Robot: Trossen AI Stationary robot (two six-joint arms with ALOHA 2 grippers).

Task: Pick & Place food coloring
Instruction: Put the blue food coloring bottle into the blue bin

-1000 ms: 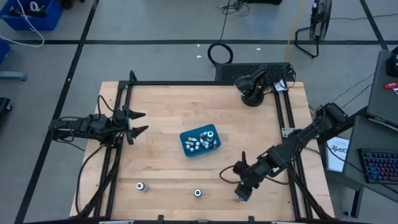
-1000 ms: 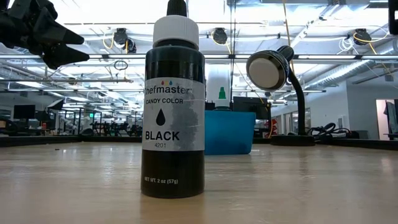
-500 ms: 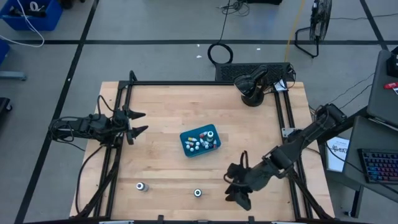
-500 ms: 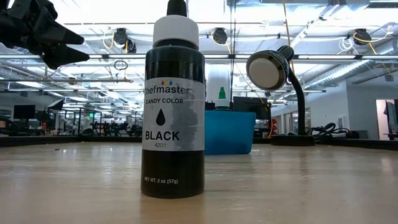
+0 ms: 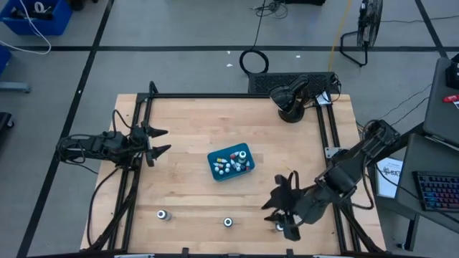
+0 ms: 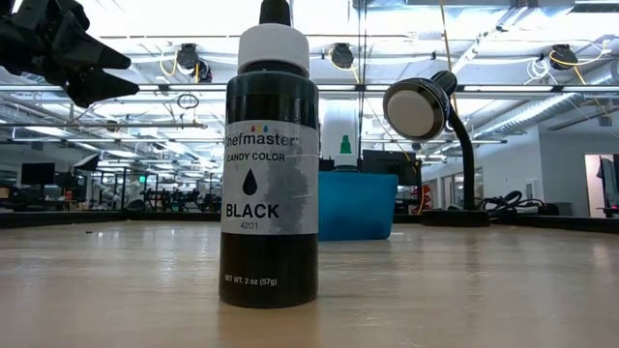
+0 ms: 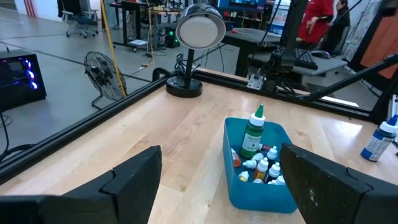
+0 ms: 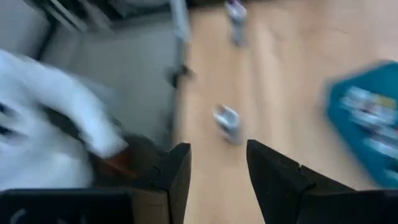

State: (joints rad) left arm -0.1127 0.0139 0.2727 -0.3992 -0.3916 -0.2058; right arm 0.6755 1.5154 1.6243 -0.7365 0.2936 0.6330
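- The right gripper (image 5: 285, 213) is seen at about five o'clock on the pale wooden worktop (image 5: 193, 129); its jaws are spread apart and nothing is held.
- A small bottle (image 5: 279, 227) stands just beside it; two more stand at six (image 5: 228, 222) and seven o'clock (image 5: 163, 214).
- Other food colouring bottles fill the teal rectangular tray (image 5: 231, 163) near centre.
- The black plastic bottle (image 6: 270, 164) is judged light, stiff and smooth; a grip across the body below the cap is advised.
- The left gripper (image 5: 156, 140) waits at nine o'clock, jaws wide, empty.

My view: matt pale wood table (image 5: 193, 136); glossy dark plastic bottle (image 6: 269, 164), paper-looking label; teal tray (image 7: 261, 180), seemingly smooth plastic.
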